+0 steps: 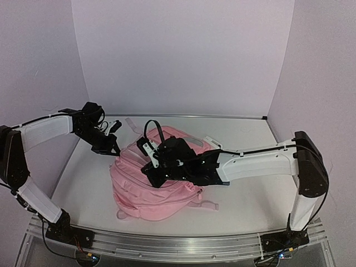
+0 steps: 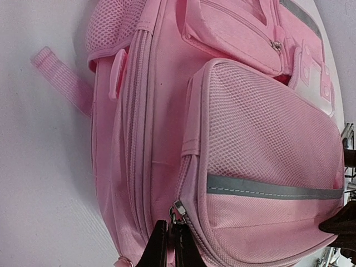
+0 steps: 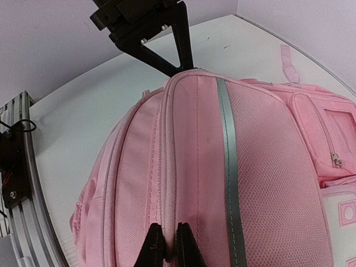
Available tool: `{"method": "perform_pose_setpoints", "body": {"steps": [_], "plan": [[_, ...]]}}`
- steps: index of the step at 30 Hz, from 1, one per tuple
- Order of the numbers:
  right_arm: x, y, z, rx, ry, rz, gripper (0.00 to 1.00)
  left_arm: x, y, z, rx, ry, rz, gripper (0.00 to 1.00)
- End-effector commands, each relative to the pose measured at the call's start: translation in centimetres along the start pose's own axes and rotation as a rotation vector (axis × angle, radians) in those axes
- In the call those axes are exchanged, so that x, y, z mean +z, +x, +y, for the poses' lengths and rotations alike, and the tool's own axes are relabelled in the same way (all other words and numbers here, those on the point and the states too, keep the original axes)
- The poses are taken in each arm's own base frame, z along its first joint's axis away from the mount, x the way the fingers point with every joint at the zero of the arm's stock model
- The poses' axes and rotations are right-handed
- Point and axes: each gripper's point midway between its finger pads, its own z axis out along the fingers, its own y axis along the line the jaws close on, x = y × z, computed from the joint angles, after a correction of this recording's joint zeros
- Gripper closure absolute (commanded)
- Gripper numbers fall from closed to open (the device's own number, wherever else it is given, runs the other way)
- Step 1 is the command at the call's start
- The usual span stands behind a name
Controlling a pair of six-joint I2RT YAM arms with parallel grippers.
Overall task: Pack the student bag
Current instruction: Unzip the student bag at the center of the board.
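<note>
The student bag [image 1: 150,194] is a soft pink backpack lying flat mid-table, front pockets up. My left gripper [image 1: 115,149] sits at its far left edge. In the left wrist view this gripper [image 2: 169,247] is shut on the metal zipper pull [image 2: 179,214] of the mesh front pocket [image 2: 267,139]. My right gripper [image 1: 151,170] rests on top of the bag. In the right wrist view it [image 3: 167,247] is shut, pinching a ridge of pink fabric along the zip seam [image 3: 169,167], left of a grey reflective stripe [image 3: 228,144]. The left gripper's fingers [image 3: 183,53] show at the bag's far end.
A loose pink strap [image 2: 61,78] lies on the white table [image 1: 250,194] beside the bag. An aluminium rail [image 1: 167,245] runs along the near edge and also shows in the right wrist view [image 3: 22,183]. Pale walls close in the back and sides.
</note>
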Motion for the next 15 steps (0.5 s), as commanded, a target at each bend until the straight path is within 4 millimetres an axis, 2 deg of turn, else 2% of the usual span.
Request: {"method": "perform_pose_setpoints", "body": {"steps": [1, 3, 6, 9, 11, 13, 15], "plan": [[-5.1, -5.8, 6.0, 0.047, -0.250, -0.144, 1.00, 0.0, -4.7, 2.6, 0.001, -0.059, -0.140, 1.00], [-4.8, -5.9, 4.7, 0.072, -0.174, -0.153, 1.00, 0.1, -4.8, 2.5, -0.001, -0.055, -0.139, 0.94], [-4.5, -6.0, 2.9, 0.106, -0.072, -0.168, 0.99, -1.2, -5.3, 2.5, 0.017, -0.084, -0.190, 0.76], [-4.3, -5.3, 1.3, 0.120, 0.012, -0.164, 0.88, -2.9, -5.7, 1.9, 0.055, -0.094, -0.270, 0.53], [-4.0, -4.5, 0.4, 0.122, 0.067, -0.154, 0.85, -4.0, -5.8, 1.2, 0.084, -0.089, -0.312, 0.44], [-3.7, -3.9, -0.3, 0.124, 0.105, -0.143, 0.78, -5.0, -5.9, 0.6, 0.116, -0.084, -0.350, 0.40], [-3.5, -3.5, -0.6, 0.121, 0.121, -0.133, 0.76, -5.6, -5.8, 0.1, 0.139, -0.072, -0.367, 0.38]]}}
